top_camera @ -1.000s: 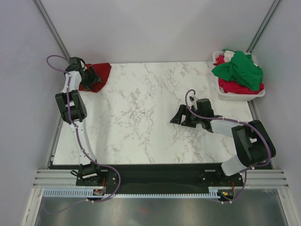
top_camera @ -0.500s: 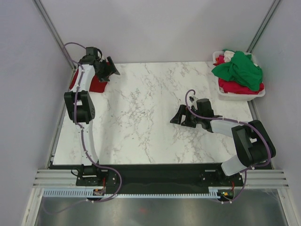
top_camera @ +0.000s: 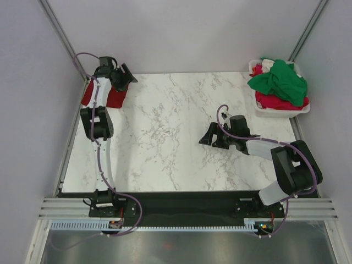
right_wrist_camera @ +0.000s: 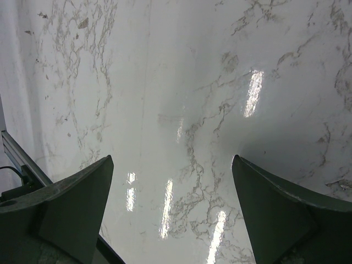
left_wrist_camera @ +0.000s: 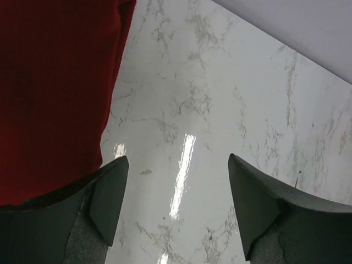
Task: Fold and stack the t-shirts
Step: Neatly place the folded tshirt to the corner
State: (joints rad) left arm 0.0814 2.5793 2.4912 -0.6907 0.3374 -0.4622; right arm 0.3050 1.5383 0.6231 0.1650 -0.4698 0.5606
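Note:
A folded dark red t-shirt (top_camera: 114,98) lies at the table's far left corner, partly hidden by my left arm; it fills the left of the left wrist view (left_wrist_camera: 55,82). My left gripper (top_camera: 126,76) (left_wrist_camera: 177,165) is open and empty, just right of that shirt's edge above the bare marble. A bright green t-shirt (top_camera: 279,81) and a lighter red t-shirt (top_camera: 269,102) lie crumpled in the white basket (top_camera: 281,113) at far right. My right gripper (top_camera: 209,137) (right_wrist_camera: 171,159) is open and empty over marble, right of the middle.
The marble tabletop (top_camera: 165,132) runs between the two arms. Grey walls and metal posts close the back and sides. The black base rail (top_camera: 181,206) runs along the near edge.
My left arm lifted off the dark red shirt and swung right and back, leaving it folded in the corner. The right arm has not moved.

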